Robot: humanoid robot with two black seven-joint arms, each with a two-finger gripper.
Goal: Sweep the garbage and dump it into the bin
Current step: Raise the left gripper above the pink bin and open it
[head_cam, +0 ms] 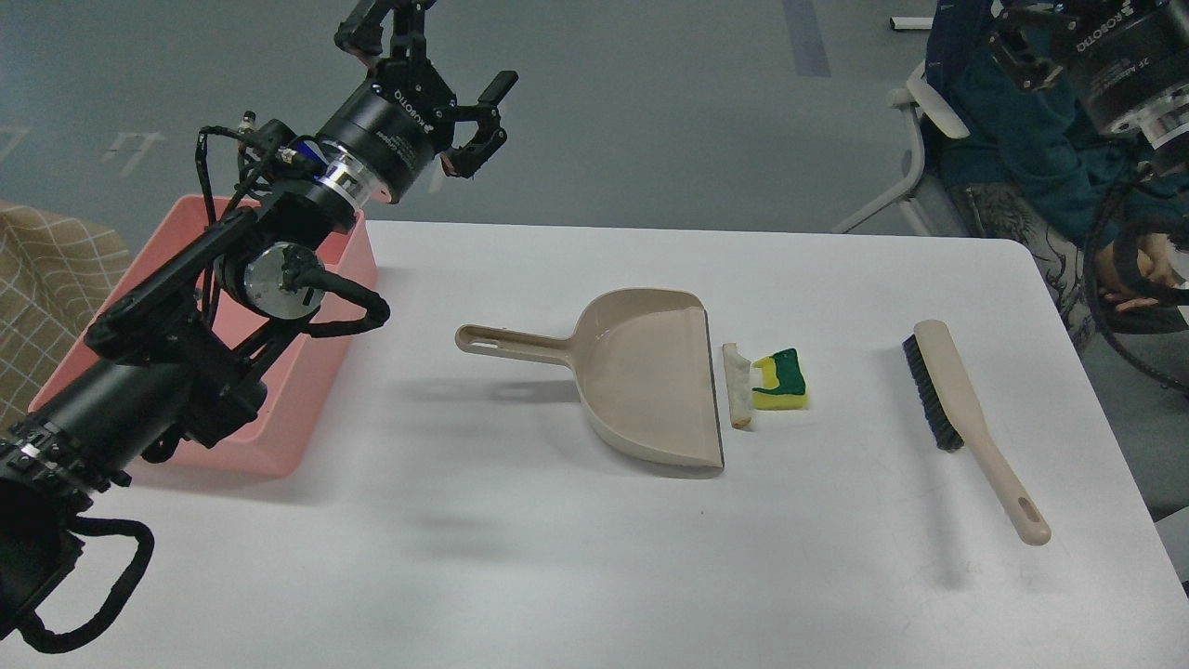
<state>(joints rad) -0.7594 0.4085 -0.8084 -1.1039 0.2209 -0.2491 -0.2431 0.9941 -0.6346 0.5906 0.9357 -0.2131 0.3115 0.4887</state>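
Sponge piece (pixel 780 382) and strip (pixel 738 385) lie just beside the dustpan (pixel 646 381) mouth.

You are looking at a lab or test room: a plain white table (pixel 557 557) stands on a grey floor (pixel 650 111) with marked lines, and a chair (pixel 915 158) sits far right.

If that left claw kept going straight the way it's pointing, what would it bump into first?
Probably nothing. The left gripper, open, points up and away over the floor beyond the table, clear of the bin; depth is hard to judge.
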